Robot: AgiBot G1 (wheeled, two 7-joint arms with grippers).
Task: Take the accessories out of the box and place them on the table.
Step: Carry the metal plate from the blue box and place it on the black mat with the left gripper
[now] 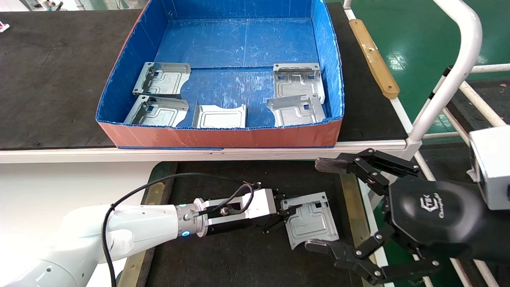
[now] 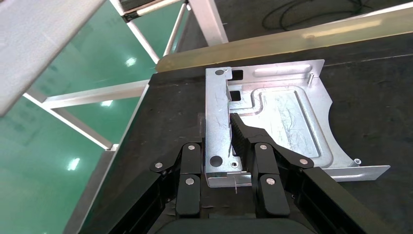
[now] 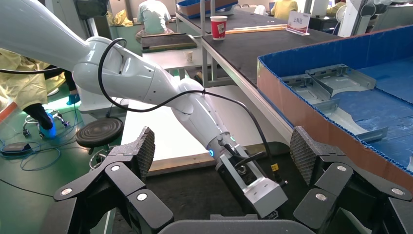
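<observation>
The left gripper (image 1: 283, 214) reaches low over the table (image 1: 239, 259), the black mat that lies in front of the box (image 1: 223, 137). Its fingers are pinched on the folded edge of one metal plate (image 1: 310, 220). The plate is held low over the mat, on the near side of the box and well apart from it. It looks like the plate is held by its raised edge because that edge sticks up enough to pinch. It also looks almost set down, so the next step may be to let go.

Five more plates (image 1: 163, 77) are inside the box, near its front wall: two on the left, one in the middle (image 1: 220, 116) and two on the right (image 1: 298, 79). So most of the job is not yet done.

The right gripper (image 1: 338, 207) waits with its fingers spread wide, off to the right in front of the box. One finger hangs just beside the held plate.

The left wrist view shows what the head view cannot: one toothed finger (image 2: 242, 139) presses on the inside of the plate's folded edge (image 2: 217, 124), and the other finger sits on the outside. The right wrist view shows the left arm (image 3: 195, 109) coming in low toward the mat, and the box's orange-red outer wall (image 3: 311, 114) beside it.
</observation>
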